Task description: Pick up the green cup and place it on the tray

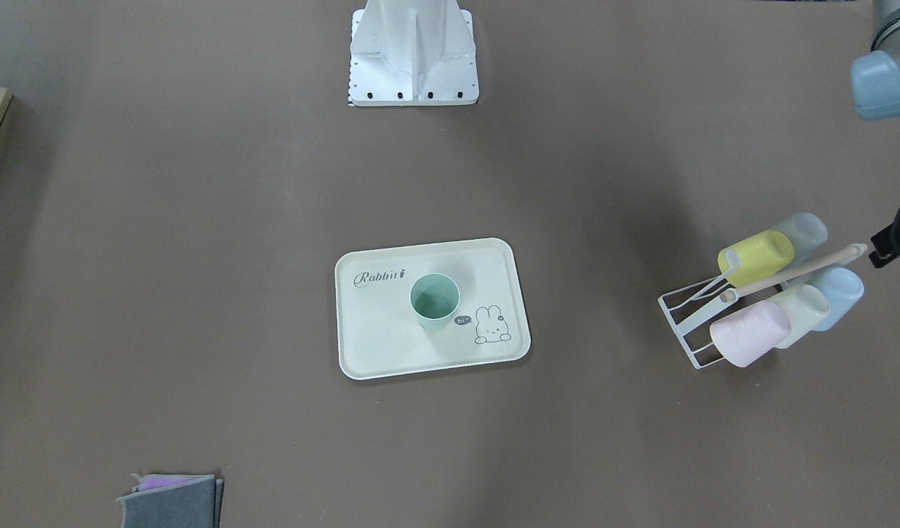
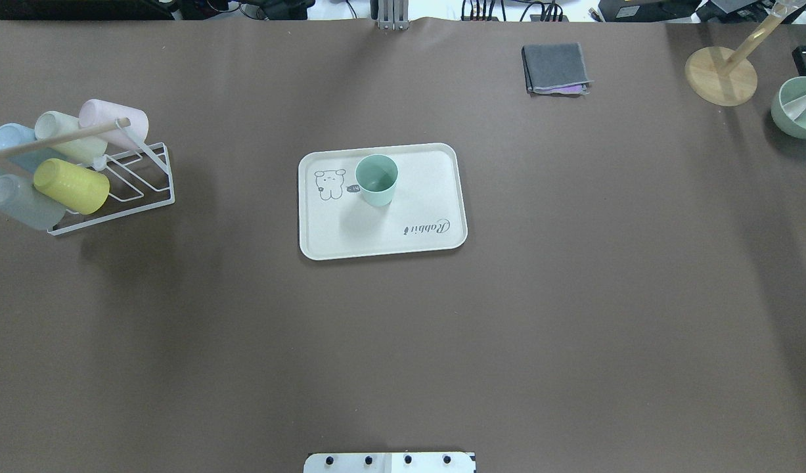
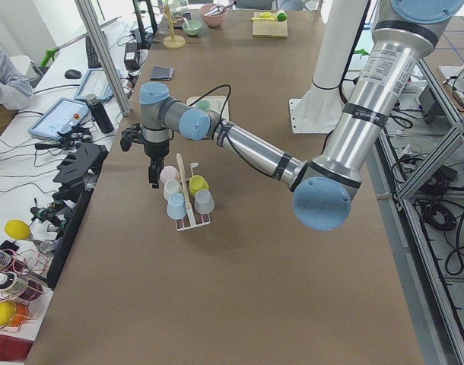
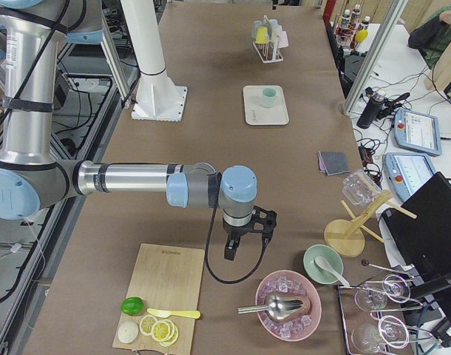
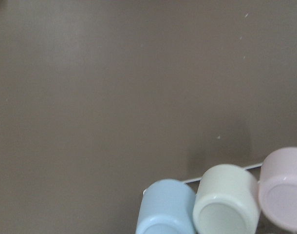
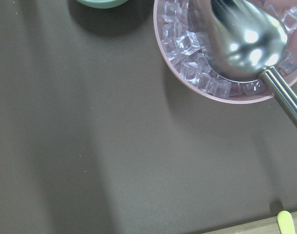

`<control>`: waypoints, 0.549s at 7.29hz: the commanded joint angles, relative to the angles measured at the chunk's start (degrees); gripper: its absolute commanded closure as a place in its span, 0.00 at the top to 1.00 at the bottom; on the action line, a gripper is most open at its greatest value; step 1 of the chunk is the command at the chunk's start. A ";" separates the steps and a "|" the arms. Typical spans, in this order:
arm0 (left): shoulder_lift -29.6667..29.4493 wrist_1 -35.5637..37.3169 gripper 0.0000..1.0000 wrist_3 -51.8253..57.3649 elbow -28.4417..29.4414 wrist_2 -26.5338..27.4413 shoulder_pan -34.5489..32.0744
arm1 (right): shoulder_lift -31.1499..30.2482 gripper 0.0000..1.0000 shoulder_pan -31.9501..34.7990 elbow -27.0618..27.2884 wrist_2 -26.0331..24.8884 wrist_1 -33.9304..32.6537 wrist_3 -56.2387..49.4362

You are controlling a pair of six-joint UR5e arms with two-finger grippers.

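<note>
Facing me, one green cup (image 1: pixel 434 299) stands upright, mouth up, on the one tray (image 1: pixel 376 345) at the middle of the brown-covered table (image 1: pixel 200 220). One wire rack (image 1: pixel 686 331) toward my left end holds five cups (image 1: pixel 756 257) upside down. From above, one folded grey cloth (image 2: pixel 555 67) lies by the far edge. From the left end, my left gripper (image 3: pixel 154 179) hangs just beside the rack, well apart from the green cup, and I cannot tell whether its fingers are spread. A desk with a tablet (image 3: pixel 61 114) runs along the far edge. From the right end, my right gripper (image 4: pixel 231 253) hangs near one pink bowl of ice (image 4: pixel 288 305) and one cutting board (image 4: pixel 166 285), farther still from the cup, its fingers spread. My left wrist camera shows three cup bottoms, and my right shows ice and a metal scoop (image 6: pixel 246 34).
</note>
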 commanded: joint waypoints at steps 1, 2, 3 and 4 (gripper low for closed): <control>7.10 0.28 0.98 9.67 -0.45 -3.17 -4.97 | 0.00 1.00 0.00 0.15 -0.07 -0.08 0.00; 7.38 0.97 0.98 11.03 -0.37 -3.17 -7.16 | 0.00 1.00 0.00 0.15 -0.24 -0.08 0.00; 11.74 0.11 0.98 12.96 -1.32 -3.35 -9.62 | 0.00 1.00 0.00 0.24 -0.33 -0.08 0.00; 13.35 0.27 0.98 20.29 -1.59 -3.18 -9.99 | 0.00 1.00 -0.09 0.15 -0.33 -0.08 0.00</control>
